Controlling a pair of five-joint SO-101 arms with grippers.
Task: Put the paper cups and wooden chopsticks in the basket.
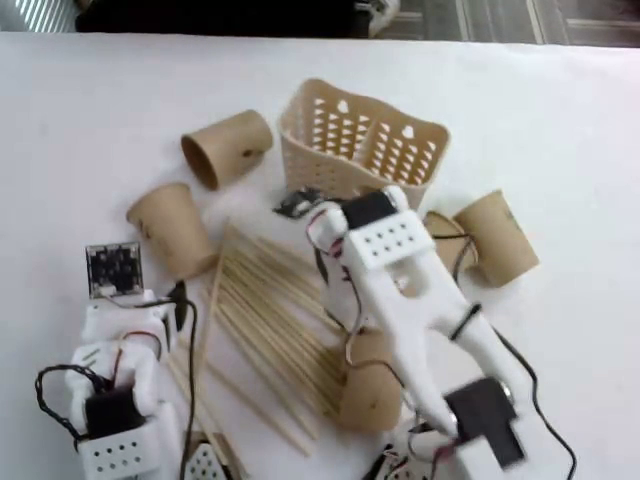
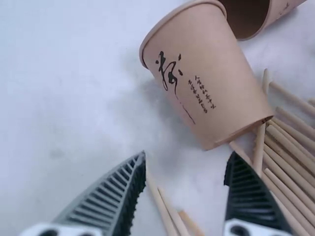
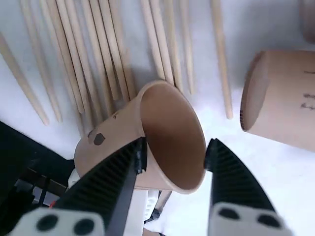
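The beige perforated basket stands at the back of the table. Wooden chopsticks lie fanned out in the middle. Paper cups lie on their sides around them: two at the left, one at the right, and one under the right arm. My right gripper is open, its fingers straddling the mouth of that cup, close against the rim. My left gripper is open just above the table, with a printed cup lying a short way ahead of it.
A second cup lies beyond the right gripper, bottom toward it. Another cup is partly hidden by the right arm. A small black square board sits at the left. Chopsticks lie beside the left gripper.
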